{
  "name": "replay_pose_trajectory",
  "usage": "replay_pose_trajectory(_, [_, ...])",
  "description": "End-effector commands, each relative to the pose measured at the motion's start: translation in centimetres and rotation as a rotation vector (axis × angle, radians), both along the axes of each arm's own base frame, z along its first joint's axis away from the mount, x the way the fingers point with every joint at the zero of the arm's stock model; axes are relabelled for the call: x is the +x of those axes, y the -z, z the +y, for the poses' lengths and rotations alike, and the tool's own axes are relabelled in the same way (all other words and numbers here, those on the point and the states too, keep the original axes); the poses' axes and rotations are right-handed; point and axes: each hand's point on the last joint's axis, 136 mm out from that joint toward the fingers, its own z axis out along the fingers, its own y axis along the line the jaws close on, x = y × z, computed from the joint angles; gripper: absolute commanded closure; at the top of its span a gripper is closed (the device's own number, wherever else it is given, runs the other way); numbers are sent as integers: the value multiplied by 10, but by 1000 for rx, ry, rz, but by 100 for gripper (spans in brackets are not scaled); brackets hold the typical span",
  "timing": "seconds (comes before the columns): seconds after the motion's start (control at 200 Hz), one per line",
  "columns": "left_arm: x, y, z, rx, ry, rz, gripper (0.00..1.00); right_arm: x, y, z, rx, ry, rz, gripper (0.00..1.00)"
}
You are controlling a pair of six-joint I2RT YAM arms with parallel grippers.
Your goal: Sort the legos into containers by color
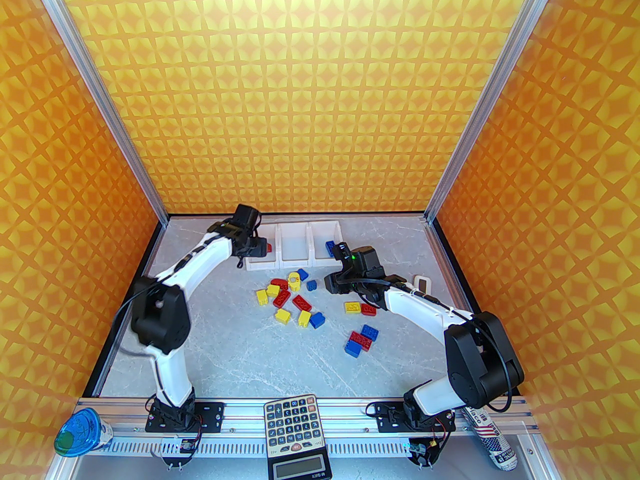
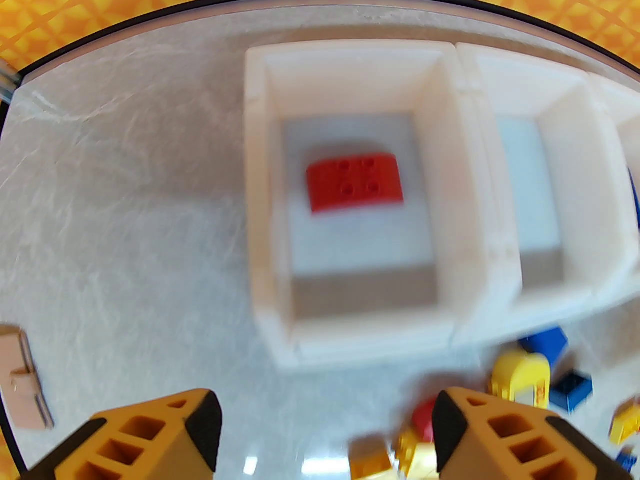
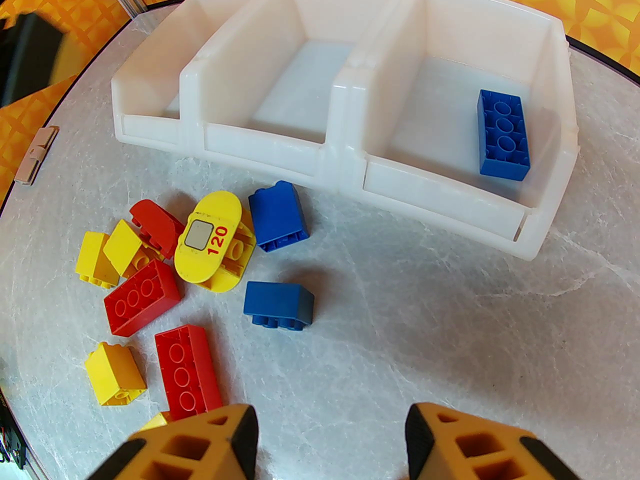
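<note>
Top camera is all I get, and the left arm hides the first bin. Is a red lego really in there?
Observer: Yes. One red lego lies flat on the floor of the left bin.
Operator: Is that arm holding anything?
Observer: No. The left gripper is open, nothing between its fingers.
Operator: And the other end?
Observer: The blue lego in the right bin lies hollow side up.

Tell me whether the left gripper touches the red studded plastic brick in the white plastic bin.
Apart. Left wrist view: the left gripper stands open and empty, the red studded brick lying inside the white bin, beyond the fingertips.
</note>
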Motion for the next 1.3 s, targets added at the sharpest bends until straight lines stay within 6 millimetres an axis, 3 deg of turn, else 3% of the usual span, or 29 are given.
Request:
replay_pose_trajectory(0.0, [-25,-3,-5,-53,-10,-11,26,4,-1,5,12,-6,-9,46])
replay_pose_trajectory(0.245, [-89,28,-21,-69,9,65,25,5,3,7,16,-10,5,46])
replay_pose_trajectory(0.455, [-119,59,-38,-73,23,127,24,6,4,7,14,-7,7,46])
replay_pose_trajectory(0.64, [-119,77,-38,-74,-2,145,24,5,6,6,13,-4,12,46])
replay_pose_trajectory(1.295, [-100,108,-53,-60,8,196,32,3,5,5,14,-6,8,47])
